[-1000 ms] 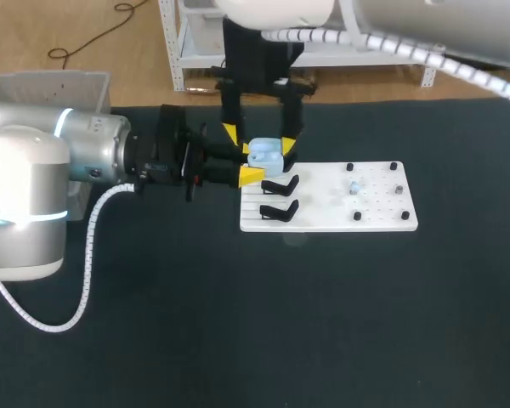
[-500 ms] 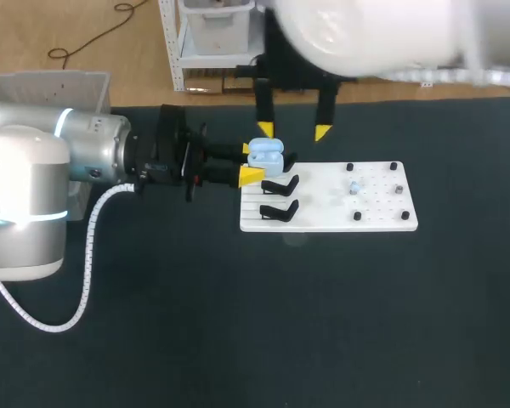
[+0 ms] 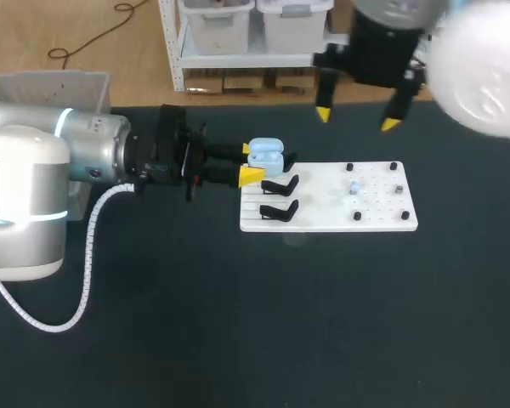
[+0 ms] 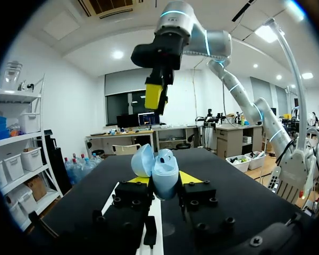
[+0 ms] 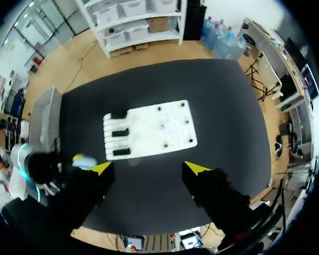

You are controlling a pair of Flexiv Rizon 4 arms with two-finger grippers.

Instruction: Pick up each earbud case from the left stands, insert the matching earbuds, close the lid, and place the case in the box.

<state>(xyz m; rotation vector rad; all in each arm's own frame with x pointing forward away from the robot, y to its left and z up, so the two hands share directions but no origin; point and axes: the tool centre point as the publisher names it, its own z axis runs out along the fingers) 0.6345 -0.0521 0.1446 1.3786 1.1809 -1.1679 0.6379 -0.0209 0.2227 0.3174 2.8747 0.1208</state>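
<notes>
The black table (image 3: 323, 323) carries everything; the grey box (image 3: 42, 85) sits well behind the left gripper (image 3: 251, 163), beside its arm; this gripper is clamped from two sides on the pale blue earbud case (image 3: 266, 154), and in the left wrist view the lid stands open; the right gripper (image 3: 356, 119) hangs high beyond the case with its fingers wide apart and nothing between them; under it lies the white board (image 3: 382, 223); the three black stands (image 3: 280, 184) are just beside the left gripper's tips; a small pale blue piece, probably the earbud (image 3: 355, 187), rests on the board, below the right gripper. I judge the step to be fetching this earbud; the right gripper should descend straight over it, narrow its fingers first and take it by the sides, while the left keeps the case steady with the opening free.
</notes>
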